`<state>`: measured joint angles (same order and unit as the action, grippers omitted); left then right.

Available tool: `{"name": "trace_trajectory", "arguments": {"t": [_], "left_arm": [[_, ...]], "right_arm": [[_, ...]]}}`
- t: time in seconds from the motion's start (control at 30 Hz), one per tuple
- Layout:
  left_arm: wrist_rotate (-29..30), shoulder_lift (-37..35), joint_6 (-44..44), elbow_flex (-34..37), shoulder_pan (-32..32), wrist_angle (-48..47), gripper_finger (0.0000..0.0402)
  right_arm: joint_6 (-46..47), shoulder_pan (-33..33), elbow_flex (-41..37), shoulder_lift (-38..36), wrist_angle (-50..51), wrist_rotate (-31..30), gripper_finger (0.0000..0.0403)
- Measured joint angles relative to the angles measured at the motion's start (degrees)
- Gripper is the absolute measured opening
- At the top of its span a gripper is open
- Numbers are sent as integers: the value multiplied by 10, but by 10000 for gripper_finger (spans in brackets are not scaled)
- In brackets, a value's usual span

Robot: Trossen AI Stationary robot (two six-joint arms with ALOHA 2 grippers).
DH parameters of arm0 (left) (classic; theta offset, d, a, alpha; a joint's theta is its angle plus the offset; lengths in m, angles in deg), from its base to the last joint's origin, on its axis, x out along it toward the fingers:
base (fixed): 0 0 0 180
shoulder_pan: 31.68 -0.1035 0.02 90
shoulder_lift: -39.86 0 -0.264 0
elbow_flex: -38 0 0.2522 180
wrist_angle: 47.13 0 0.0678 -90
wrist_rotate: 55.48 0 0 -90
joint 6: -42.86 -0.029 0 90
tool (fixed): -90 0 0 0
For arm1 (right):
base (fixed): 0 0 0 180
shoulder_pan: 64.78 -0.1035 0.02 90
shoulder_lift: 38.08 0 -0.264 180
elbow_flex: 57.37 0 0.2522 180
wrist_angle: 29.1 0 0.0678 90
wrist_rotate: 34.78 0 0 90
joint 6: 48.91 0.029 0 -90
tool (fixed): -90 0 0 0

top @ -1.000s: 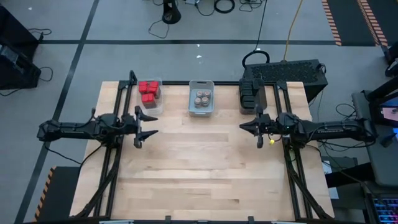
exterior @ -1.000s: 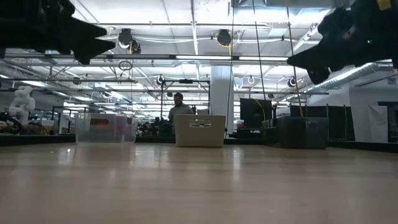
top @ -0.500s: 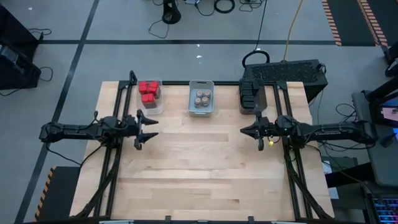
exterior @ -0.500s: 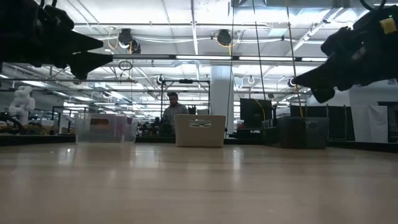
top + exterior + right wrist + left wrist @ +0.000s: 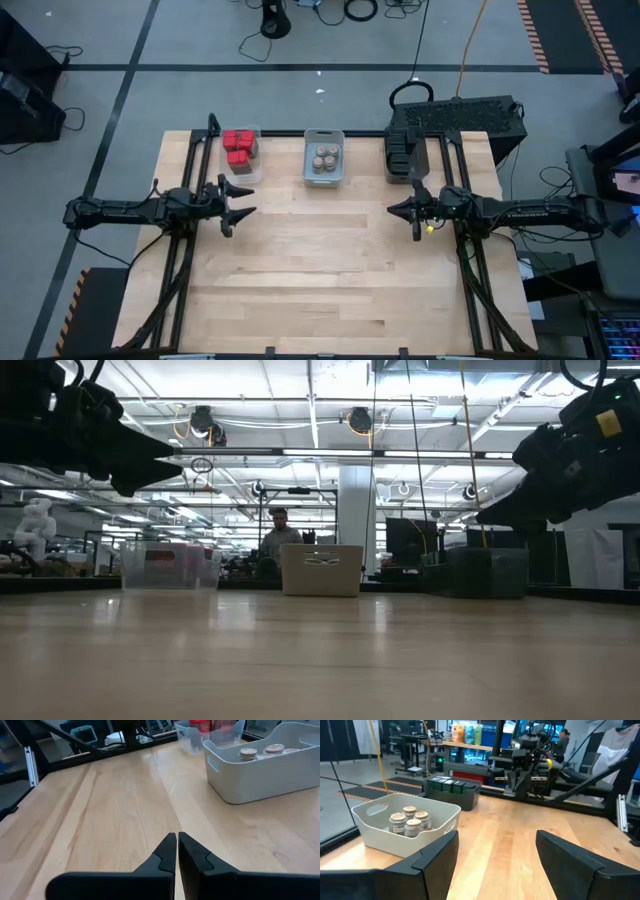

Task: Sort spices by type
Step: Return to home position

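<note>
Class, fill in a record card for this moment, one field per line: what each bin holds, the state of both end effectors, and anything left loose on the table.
bin by left arm: transparent bin, holds red spices
middle bin: pale bin, holds round jars
bin by right arm: dark bin, holds dark green spices
spices outside bins: none visible on the table
left end effector: open, empty, raised over table
right end effector: shut, empty, raised over table
</note>
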<state>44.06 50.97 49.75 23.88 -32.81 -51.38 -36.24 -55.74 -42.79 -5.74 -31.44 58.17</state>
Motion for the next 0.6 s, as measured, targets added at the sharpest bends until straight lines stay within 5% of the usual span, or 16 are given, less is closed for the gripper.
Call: {"name": "trace_trajectory", "arguments": {"t": [0.6], "left_arm": [[-5,0,-1,0,0,0,272]], "right_arm": [[2,0,0,0,3,1,0]]}}
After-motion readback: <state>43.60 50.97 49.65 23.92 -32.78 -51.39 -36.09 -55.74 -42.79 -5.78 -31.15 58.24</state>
